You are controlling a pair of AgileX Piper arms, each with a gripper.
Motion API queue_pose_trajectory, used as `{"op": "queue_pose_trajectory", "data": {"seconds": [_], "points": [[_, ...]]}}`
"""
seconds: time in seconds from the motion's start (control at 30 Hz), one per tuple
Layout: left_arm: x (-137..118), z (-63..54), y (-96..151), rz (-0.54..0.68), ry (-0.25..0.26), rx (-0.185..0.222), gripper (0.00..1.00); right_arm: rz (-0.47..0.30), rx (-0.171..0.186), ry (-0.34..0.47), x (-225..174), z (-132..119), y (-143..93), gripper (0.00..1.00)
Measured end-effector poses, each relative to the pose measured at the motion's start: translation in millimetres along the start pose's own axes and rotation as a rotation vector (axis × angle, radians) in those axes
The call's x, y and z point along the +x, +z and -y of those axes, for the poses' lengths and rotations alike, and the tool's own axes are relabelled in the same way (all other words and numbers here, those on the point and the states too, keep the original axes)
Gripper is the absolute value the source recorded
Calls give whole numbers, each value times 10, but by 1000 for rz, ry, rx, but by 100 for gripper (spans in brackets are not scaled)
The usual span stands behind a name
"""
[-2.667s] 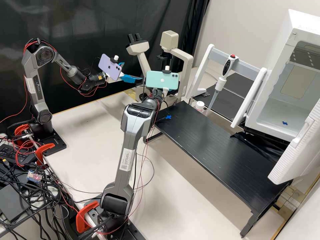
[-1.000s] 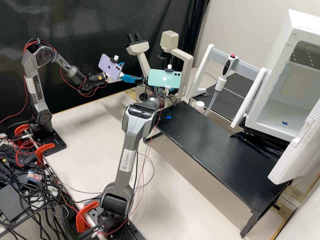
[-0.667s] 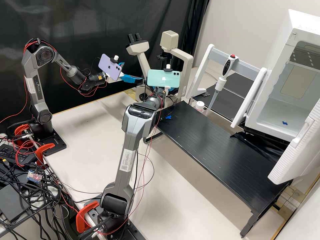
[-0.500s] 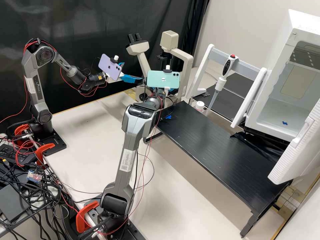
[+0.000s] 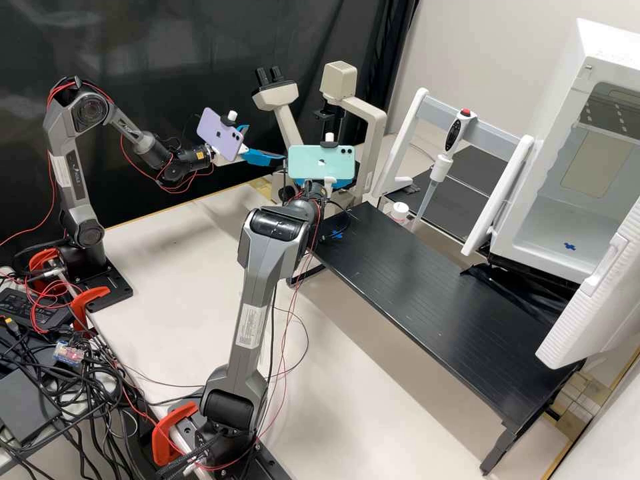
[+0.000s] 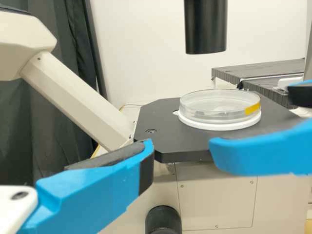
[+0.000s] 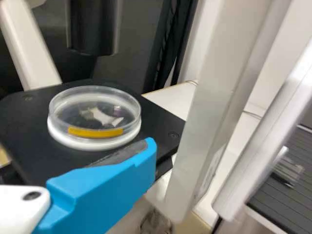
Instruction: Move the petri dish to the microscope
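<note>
In the high view my left gripper (image 5: 267,143) hangs open left of the microscope (image 5: 360,110). My right gripper (image 5: 343,184) is at the microscope, partly hidden behind a teal phone. The clear petri dish (image 6: 220,106), yellow tape on its side, rests on a white ring on the black stage (image 6: 161,139). One finger of my left gripper (image 6: 145,152) shows short of the stage in the left wrist view; the right gripper's spread fingers (image 6: 258,153) are beside the dish. In the right wrist view my right gripper (image 7: 147,148) is close to the dish (image 7: 95,112), not visibly gripping it.
A black cylinder (image 6: 205,27) hangs over the stage. A low black rack (image 5: 427,287) stands right of the right arm. Behind it are a pipette (image 5: 443,157) on a white stand and a small white-capped bottle (image 5: 400,212). The white incubator (image 5: 567,213) stands open at the right.
The right arm has shifted slightly back from the microscope, its teal phone moving a little left and down in the high view. The left arm has kept still.
</note>
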Motion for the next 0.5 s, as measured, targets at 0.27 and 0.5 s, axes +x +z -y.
{"op": "queue_pose_trajectory", "data": {"seconds": [0.27,0.5], "points": [[0,0,0,0,0,0,100,-79,-57,51,-411,108,-143,100],[0,-2,0,0,2,0,100,-141,-76,125,-788,145,-131,100]]}}
